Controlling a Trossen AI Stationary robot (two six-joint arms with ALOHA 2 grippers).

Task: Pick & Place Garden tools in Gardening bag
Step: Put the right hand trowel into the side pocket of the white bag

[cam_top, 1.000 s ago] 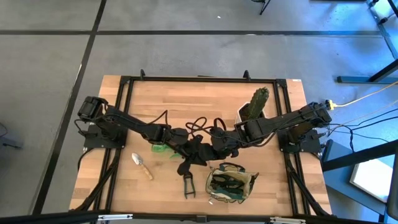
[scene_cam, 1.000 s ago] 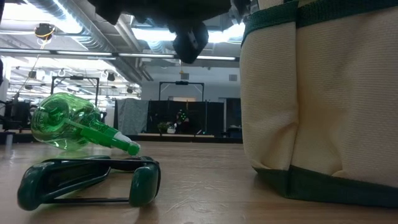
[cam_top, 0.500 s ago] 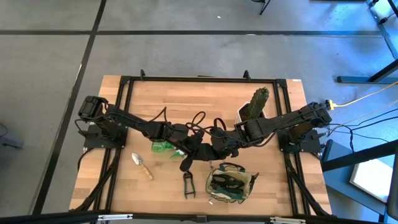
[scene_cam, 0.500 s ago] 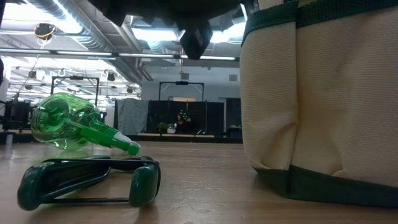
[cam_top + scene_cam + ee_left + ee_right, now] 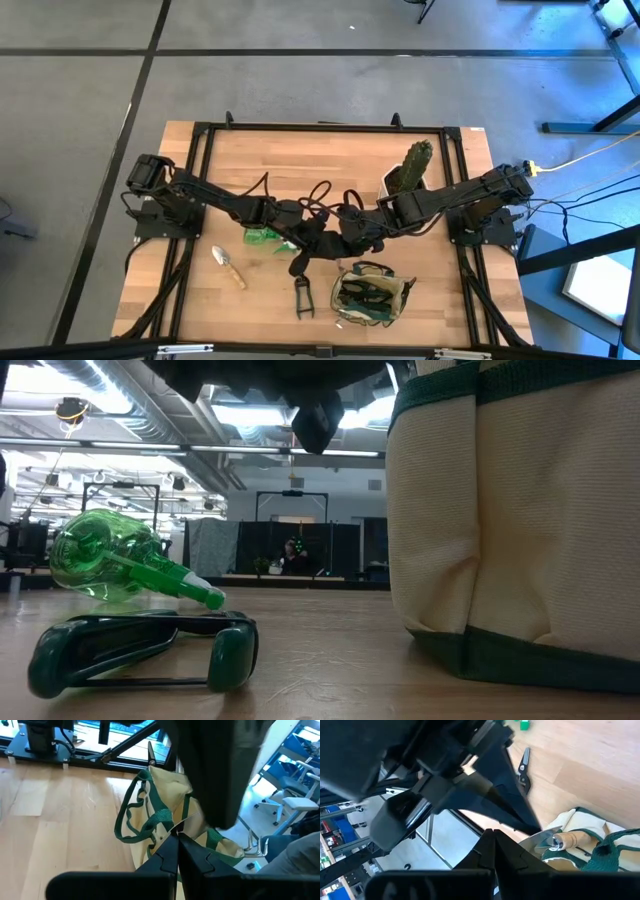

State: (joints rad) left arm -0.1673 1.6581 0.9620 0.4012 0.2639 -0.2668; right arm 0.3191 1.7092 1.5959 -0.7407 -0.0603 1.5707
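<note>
The khaki gardening bag [image 5: 372, 296] stands near the table's front edge, and a wooden-handled trowel [image 5: 568, 840] lies in it. On the table lie a green spray bottle [image 5: 262, 236] on its side, a second trowel [image 5: 228, 266] and black pruning shears [image 5: 303, 297]. My left gripper [image 5: 177, 837] and my right gripper [image 5: 490, 833] meet above the table's middle, just beyond the bag's far left corner. Both are shut, with nothing between the fingers. From the right wrist, the left gripper's shut fingers [image 5: 520, 810] point toward the bag's mouth.
A cactus in a white pot [image 5: 408, 170] stands at the back right, under my right arm. Loose black cables [image 5: 318, 197] arch over the table's middle. Bare wood lies along the far edge and in the front left corner.
My left gripper has swung a little toward the bag. In the low view, its dark tip at the top has shifted toward the bag's side. The tools and the bag lie as before.
</note>
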